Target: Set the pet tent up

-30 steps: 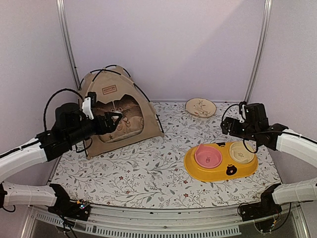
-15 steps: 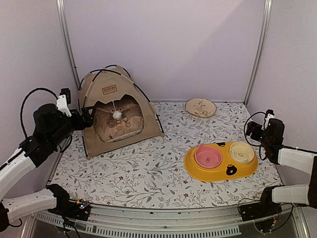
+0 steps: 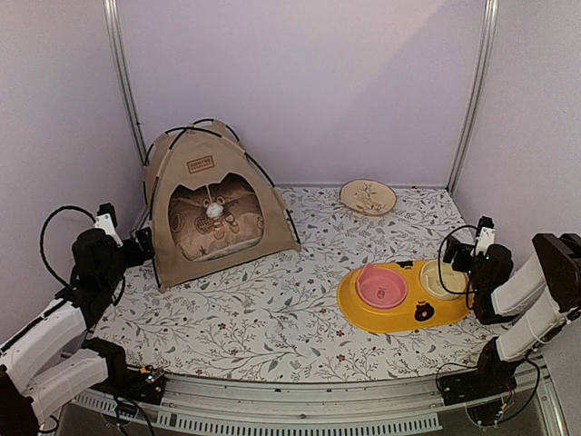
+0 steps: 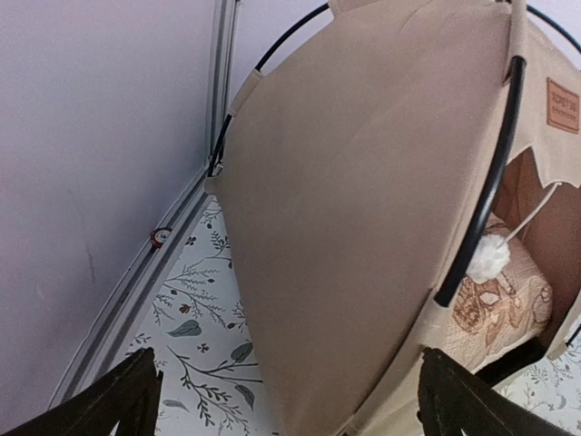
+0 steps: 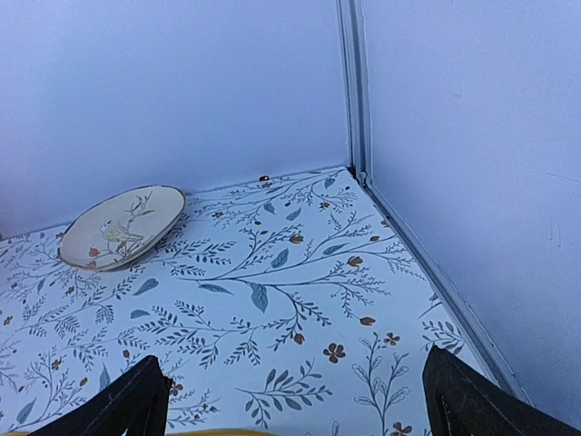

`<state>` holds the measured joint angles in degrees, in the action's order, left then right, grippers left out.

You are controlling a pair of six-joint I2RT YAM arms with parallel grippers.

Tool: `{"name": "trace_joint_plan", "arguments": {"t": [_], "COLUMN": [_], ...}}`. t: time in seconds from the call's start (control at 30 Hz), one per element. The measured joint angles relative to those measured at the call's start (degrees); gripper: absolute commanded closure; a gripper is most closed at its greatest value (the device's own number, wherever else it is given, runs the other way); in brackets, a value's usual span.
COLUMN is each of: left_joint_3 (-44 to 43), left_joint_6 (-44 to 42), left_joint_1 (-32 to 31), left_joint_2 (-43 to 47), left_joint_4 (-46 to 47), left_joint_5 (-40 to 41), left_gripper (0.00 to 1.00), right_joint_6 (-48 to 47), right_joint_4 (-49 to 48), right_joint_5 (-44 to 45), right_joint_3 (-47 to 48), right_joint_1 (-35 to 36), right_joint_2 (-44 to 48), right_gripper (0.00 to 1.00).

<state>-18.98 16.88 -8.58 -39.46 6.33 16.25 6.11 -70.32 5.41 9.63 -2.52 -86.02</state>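
The tan pet tent [image 3: 211, 204] stands upright at the back left, its black poles arched over it, a brown label above the opening and a white pom-pom [image 3: 214, 209] hanging in the doorway over a patterned pillow inside. In the left wrist view the tent's side wall [image 4: 363, 209] fills the frame, with the pom-pom [image 4: 488, 257] at the right. My left gripper [image 3: 143, 247] is open and empty, just left of the tent. My right gripper [image 3: 457, 257] is open and empty at the right, above the yellow feeder.
A yellow double feeder [image 3: 404, 295] with a pink bowl [image 3: 381, 286] and a cream bowl [image 3: 442, 279] sits front right. A beige patterned plate [image 3: 368, 196] lies at the back, also in the right wrist view [image 5: 121, 226]. Metal frame posts stand at both back corners.
Both arms have drawn back toward their bases: the left gripper left the tent's doorway and lowered leftward, the right arm folded down at the right edge. The tent stayed standing.
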Motion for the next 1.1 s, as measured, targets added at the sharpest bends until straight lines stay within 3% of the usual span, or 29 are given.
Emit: {"name": "trace_joint_plan", "arguments": {"t": [0.2, 0.37, 0.5, 0.7, 0.83, 1.1], "left_joint_3": [7.91, 18.34, 18.36, 13.53, 12.61, 6.45], "left_joint_6": [-2.58, -5.22, -7.76, -12.22, -13.94, -15.85], "left_joint_1": [2.69, 4.79, 6.4, 7.26, 7.3, 7.45], "left_joint_2": [-2.45, -9.99, -19.37, -34.75, -46.99, -49.11], "left_joint_4": [13.99, 33.18, 48.26, 59.78, 73.7, 70.99], "left_joint_5": [1.88, 4.85, 5.22, -0.11, -1.16, -4.02], "left_gripper": [0.01, 0.0, 0.0, 0.0, 0.01, 0.01], "right_joint_6": [-2.43, -4.13, -4.76, -4.94, -5.09, -5.14], "right_joint_4": [-3.45, -4.2, -4.13, -4.15, -4.15, -4.15], "right_joint_5": [-0.15, 1.03, 1.75, 2.01, 2.01, 2.01], "right_joint_3": [0.76, 2.43, 2.45, 2.56, 2.71, 2.82], "right_joint_1": [0.68, 3.23, 3.76, 3.76, 3.76, 3.76], "right_joint_2": [-0.81, -0.85, -1.11, -1.14, -1.14, -1.18], "right_gripper": [0.01, 0.01, 0.01, 0.01, 0.01, 0.01]}}
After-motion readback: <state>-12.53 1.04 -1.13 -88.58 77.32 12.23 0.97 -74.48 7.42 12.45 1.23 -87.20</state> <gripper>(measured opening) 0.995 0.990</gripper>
